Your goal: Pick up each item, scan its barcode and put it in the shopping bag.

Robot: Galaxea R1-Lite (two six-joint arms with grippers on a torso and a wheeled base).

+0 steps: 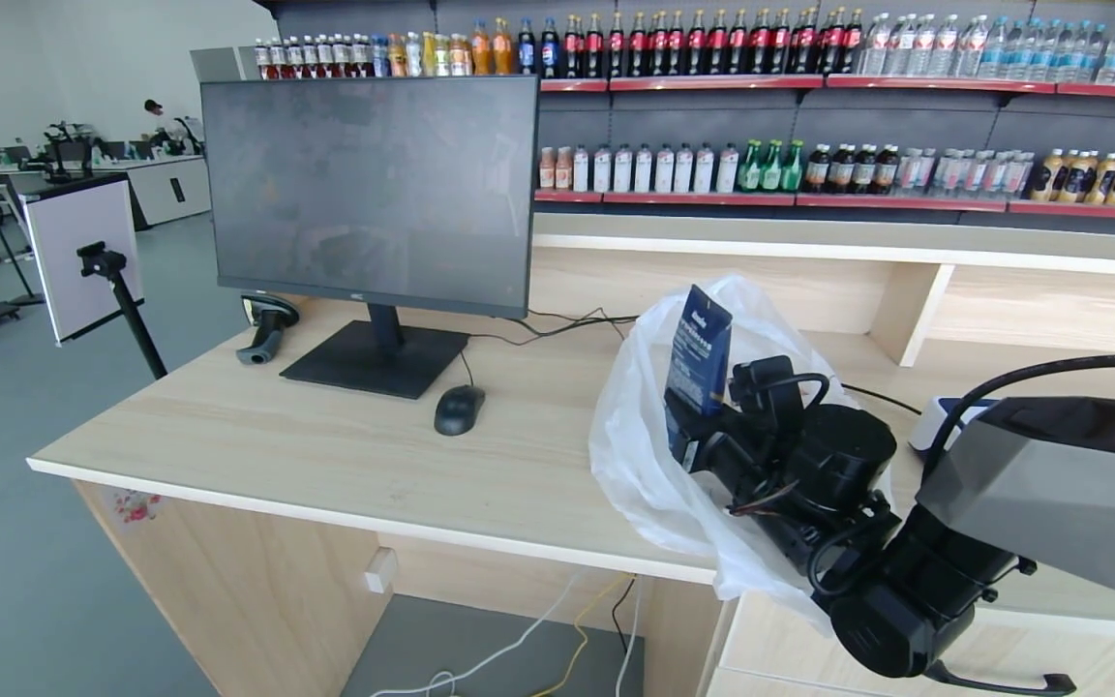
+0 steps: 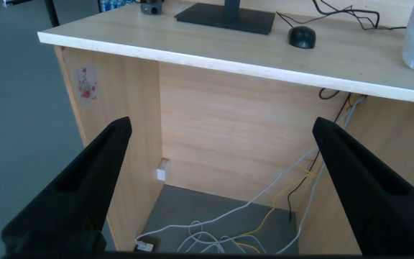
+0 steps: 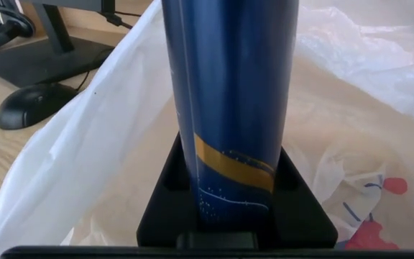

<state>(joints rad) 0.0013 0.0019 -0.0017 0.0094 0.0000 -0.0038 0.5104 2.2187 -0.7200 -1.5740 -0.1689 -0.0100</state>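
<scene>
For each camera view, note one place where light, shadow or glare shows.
Head view: the dark monitor carries faint reflections. Left wrist view: the desk top is brightly lit, the recess beneath shaded. Right wrist view: the shopping bag glows bright, and a sheen runs down the blue packet.

Bright, even light washes the counter [image 1: 325, 455], shadows faint, and the shopping bag [image 3: 351, 65] glares white.
</scene>
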